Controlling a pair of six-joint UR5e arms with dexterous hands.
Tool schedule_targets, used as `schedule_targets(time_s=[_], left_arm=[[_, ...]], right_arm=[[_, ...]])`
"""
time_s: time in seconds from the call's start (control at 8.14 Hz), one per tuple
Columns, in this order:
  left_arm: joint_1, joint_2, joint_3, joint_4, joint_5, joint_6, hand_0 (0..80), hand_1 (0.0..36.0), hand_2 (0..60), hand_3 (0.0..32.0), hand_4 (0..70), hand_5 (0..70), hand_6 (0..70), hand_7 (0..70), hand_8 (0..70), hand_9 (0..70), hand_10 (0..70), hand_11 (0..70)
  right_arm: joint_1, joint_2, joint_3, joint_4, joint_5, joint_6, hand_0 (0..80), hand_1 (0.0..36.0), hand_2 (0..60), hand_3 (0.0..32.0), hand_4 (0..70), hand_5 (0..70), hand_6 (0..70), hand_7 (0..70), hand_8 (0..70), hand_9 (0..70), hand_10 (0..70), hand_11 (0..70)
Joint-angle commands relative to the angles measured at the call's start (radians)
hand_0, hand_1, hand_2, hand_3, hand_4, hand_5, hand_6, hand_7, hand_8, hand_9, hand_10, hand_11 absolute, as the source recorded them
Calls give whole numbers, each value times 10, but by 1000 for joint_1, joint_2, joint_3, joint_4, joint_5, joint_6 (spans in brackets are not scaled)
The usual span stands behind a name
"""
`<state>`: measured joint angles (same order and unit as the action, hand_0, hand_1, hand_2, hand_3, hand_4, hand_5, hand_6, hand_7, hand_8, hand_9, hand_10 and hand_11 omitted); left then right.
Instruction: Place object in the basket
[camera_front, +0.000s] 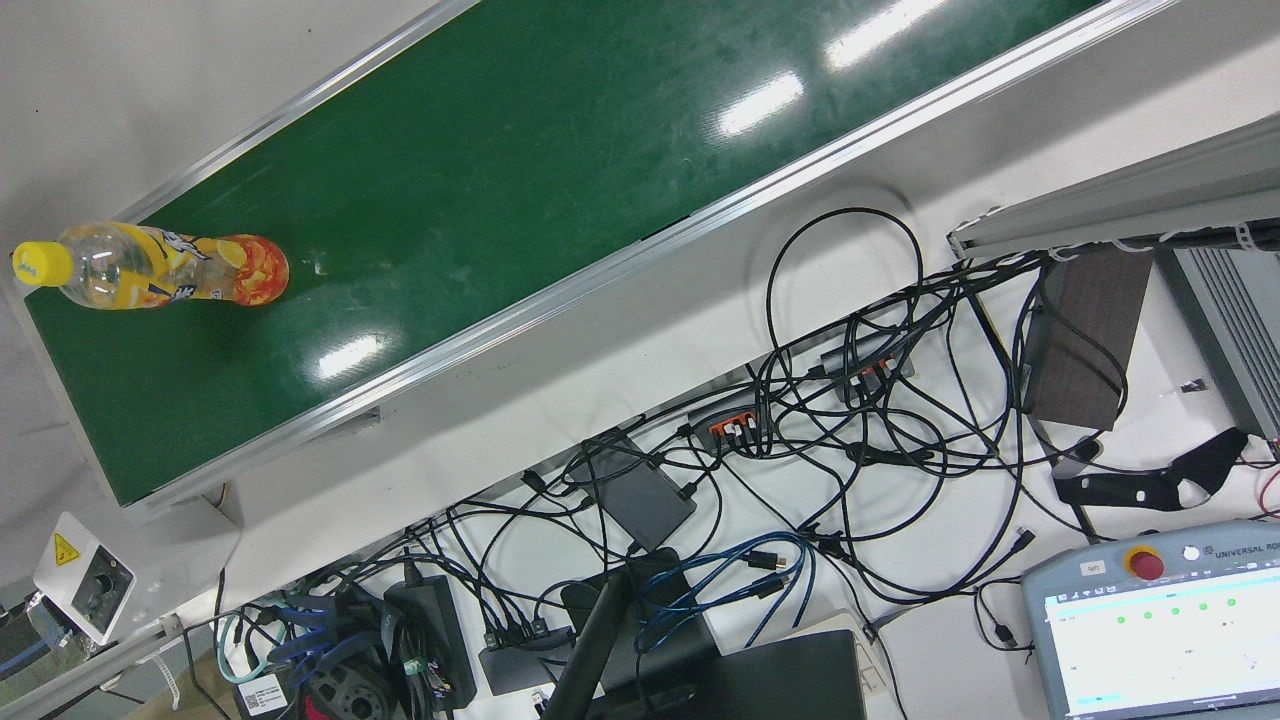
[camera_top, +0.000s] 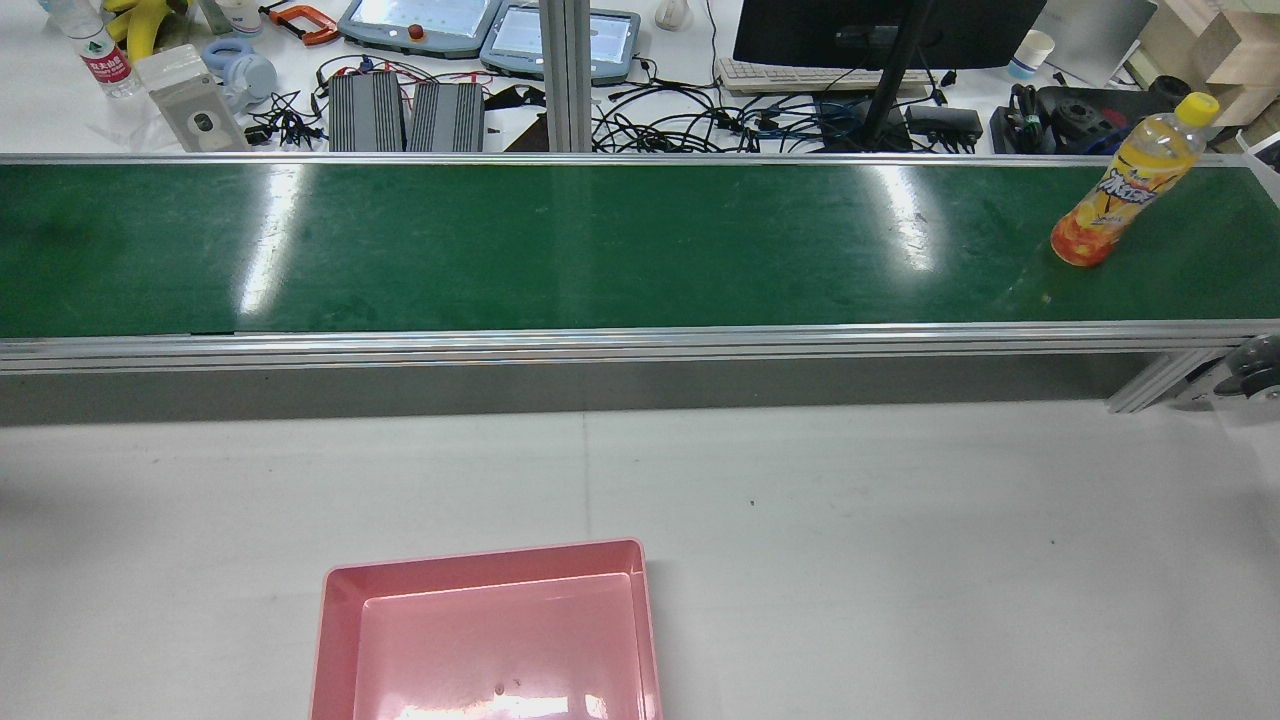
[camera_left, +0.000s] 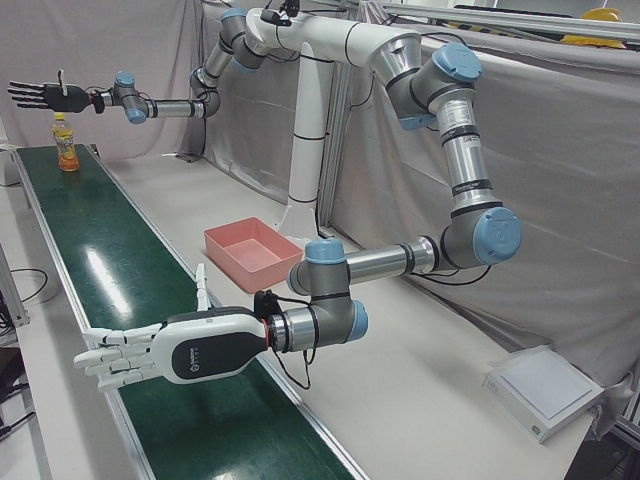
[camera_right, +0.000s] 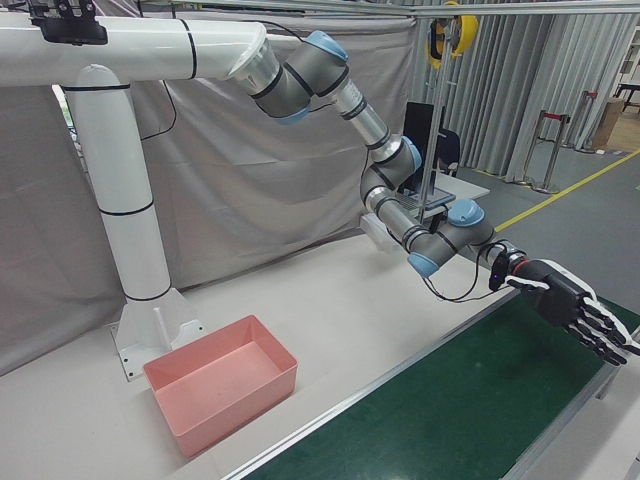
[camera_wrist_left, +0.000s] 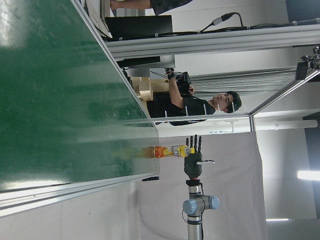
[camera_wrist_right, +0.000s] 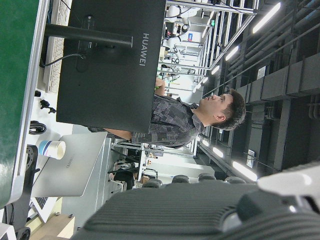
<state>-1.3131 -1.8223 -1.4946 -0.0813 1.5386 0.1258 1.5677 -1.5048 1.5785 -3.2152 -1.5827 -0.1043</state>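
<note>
An orange drink bottle (camera_top: 1125, 195) with a yellow cap stands upright at the right end of the green conveyor belt (camera_top: 600, 250); it also shows in the front view (camera_front: 160, 265), the left-front view (camera_left: 66, 143) and the left hand view (camera_wrist_left: 167, 151). The pink basket (camera_top: 480, 562) sits empty on the white table before the belt. My right hand (camera_left: 45, 95) is open, fingers spread, in the air just above and beyond the bottle, not touching it; it also shows in the right-front view (camera_right: 570, 310). My left hand (camera_left: 150, 355) is open and empty over the belt's other end.
Behind the belt lies a desk with tangled cables (camera_front: 850, 420), teach pendants (camera_front: 1160, 620), a monitor (camera_top: 880, 30) and power boxes. A person (camera_wrist_left: 195, 105) stands beyond the belt's right end. The white arm pedestal (camera_left: 305, 150) stands behind the basket.
</note>
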Motion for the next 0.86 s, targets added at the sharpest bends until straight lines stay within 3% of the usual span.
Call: schedule_targets(time_s=[0.0, 0.74], left_arm=[[0, 0, 0, 0, 0, 2, 493, 42, 0, 0, 7, 176, 0, 7, 62, 19, 0, 0], [0, 0, 0, 0, 0, 2, 493, 44, 0, 0, 19, 184, 0, 6, 65, 27, 0, 0]], right_arm=[[0, 0, 0, 0, 1, 0, 0, 0, 0, 0, 0, 0, 0, 0, 0, 0, 0, 0], [0, 0, 0, 0, 0, 0, 0, 0, 0, 0, 0, 0, 0, 0, 0, 0, 0, 0]])
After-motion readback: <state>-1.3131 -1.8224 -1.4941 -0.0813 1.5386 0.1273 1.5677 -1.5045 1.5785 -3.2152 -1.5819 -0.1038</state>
